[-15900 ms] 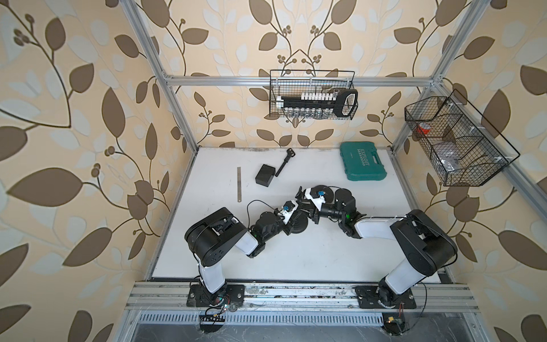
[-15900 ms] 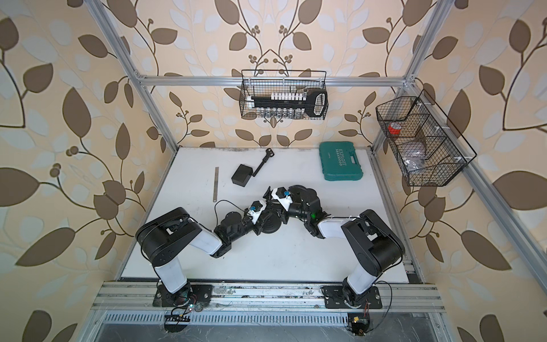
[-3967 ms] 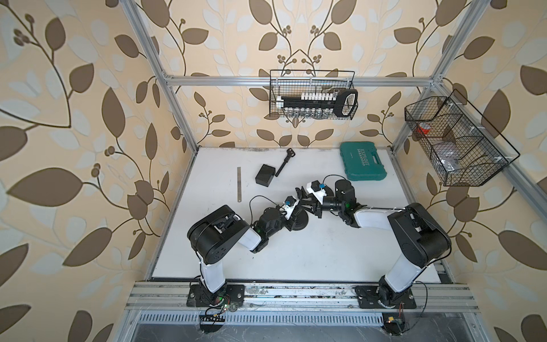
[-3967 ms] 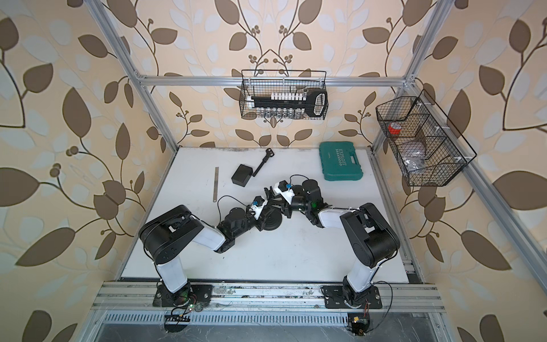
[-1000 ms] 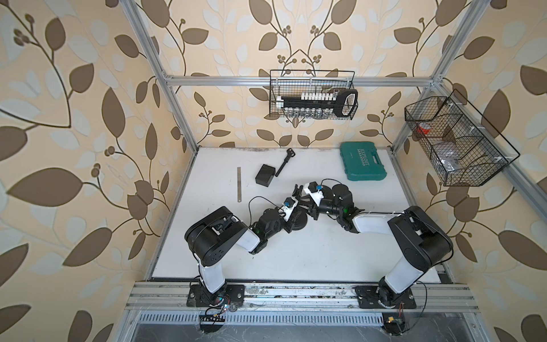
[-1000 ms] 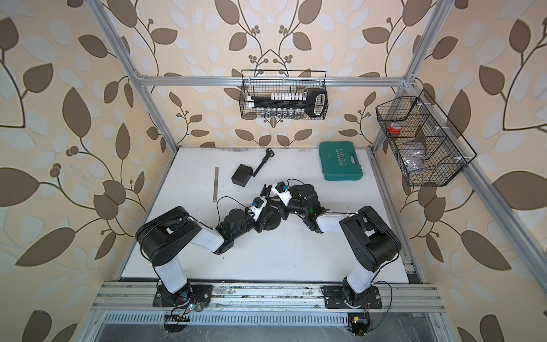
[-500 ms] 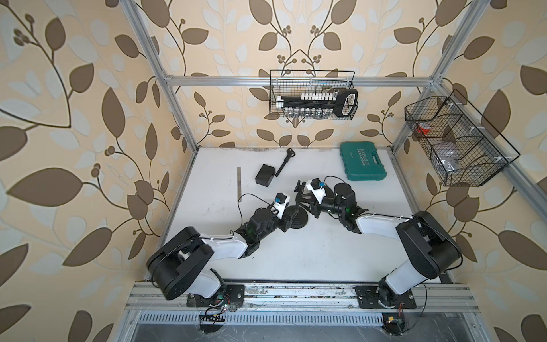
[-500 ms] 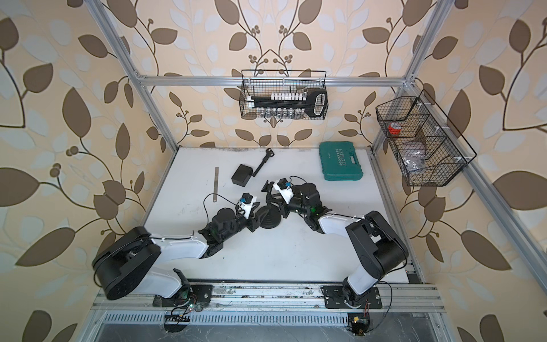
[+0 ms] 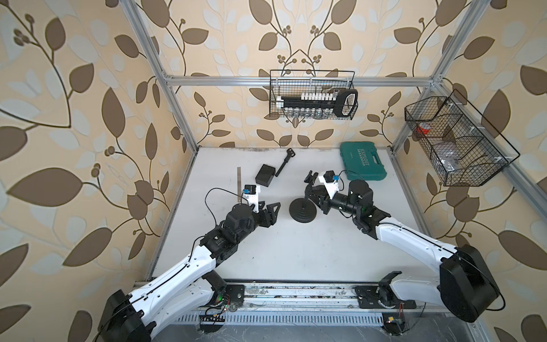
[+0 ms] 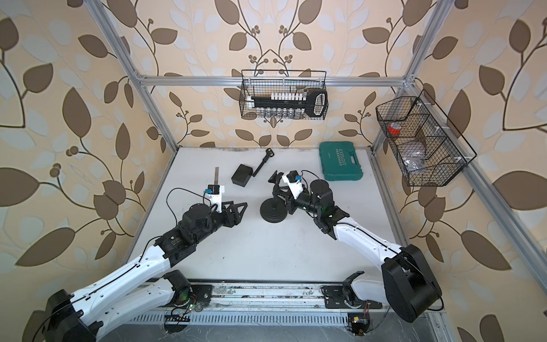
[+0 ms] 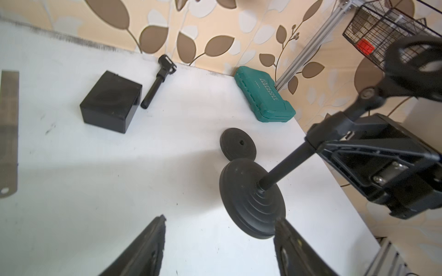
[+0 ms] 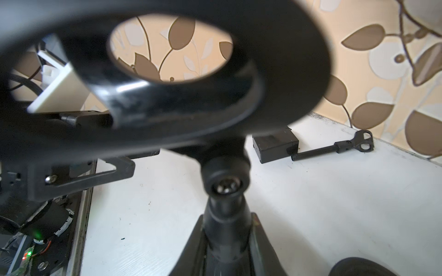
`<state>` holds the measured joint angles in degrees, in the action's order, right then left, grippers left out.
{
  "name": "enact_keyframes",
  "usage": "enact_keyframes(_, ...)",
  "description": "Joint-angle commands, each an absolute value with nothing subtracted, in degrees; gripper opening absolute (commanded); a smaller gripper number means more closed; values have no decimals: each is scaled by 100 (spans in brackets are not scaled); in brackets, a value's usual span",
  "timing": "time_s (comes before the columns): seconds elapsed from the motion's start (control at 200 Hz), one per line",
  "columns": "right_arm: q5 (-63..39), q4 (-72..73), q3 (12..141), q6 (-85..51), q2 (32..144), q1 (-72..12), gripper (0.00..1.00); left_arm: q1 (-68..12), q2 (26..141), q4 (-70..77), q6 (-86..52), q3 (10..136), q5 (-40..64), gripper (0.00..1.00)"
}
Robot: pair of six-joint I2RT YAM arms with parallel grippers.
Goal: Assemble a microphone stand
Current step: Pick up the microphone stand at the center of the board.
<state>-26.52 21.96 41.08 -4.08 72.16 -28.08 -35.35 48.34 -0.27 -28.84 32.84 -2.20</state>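
The black microphone stand has a round ribbed base [image 9: 303, 210] [image 10: 273, 212] [image 11: 251, 203], a thin pole [image 11: 284, 167] and a clip [image 9: 310, 177] [image 12: 167, 107] on top. My right gripper [image 9: 315, 197] [image 10: 284, 197] [image 12: 228, 241] is shut on the pole just under the clip joint. To the left of the base, my left gripper [image 9: 273, 211] [image 10: 239, 211] [image 11: 218, 222] stands open with nothing between its fingers; one fingertip [image 11: 278, 222] is close to the base's rim. Whether the base lies flat on the table I cannot tell.
A flat black disc with a hole [image 11: 238, 147] lies just beyond the base. Toward the back are a black box [image 9: 265, 175], a loose rod with a forked end [image 9: 284, 163], a metal ruler [image 9: 239, 185] and a green case [image 9: 362, 161]. Wire baskets [image 9: 312, 94] [image 9: 455, 142] hang on the walls.
My left gripper has opened, let go of the stand's base and drawn back to the left, its arm raised. The right gripper keeps its hold on the pole.
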Motion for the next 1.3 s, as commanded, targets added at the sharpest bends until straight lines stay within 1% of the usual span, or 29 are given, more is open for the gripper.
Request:
enact_keyframes(0.0,-2381,1848,4527,-590,6844,-2828,5,-3224,4932,-1263,-3796,3770,645,75)
enact_keyframes(0.115,-2290,1401,4758,-607,6721,-2827,5,-3065,5218,-1596,-4237,4053,1195,76)
enact_keyframes(0.25,-2234,1116,4995,-683,6688,-2810,3,-3059,5327,-1249,-4593,3999,1838,79)
enact_keyframes(0.385,-2310,987,5175,-780,6723,-2771,2,-3055,5264,-872,-4860,3843,2098,83)
enact_keyframes(0.61,-2446,1081,5264,-982,6759,-2760,2,-3052,5555,-487,-5430,3858,2528,82)
enact_keyframes(0.82,-2539,1210,5291,-1096,6794,-2763,3,-3052,5773,118,-6060,3733,2750,75)
enact_keyframes(0.98,-2606,1334,5310,-1205,6837,-2775,2,-3051,5944,872,-6550,3482,2873,65)
enact_keyframes(1.235,-2695,1586,5318,-1452,6930,-2779,3,-3052,5961,1660,-6951,3157,2824,58)
enact_keyframes(1.295,-2724,1653,5320,-1509,6967,-2785,2,-3055,5963,1807,-6984,3104,2808,55)
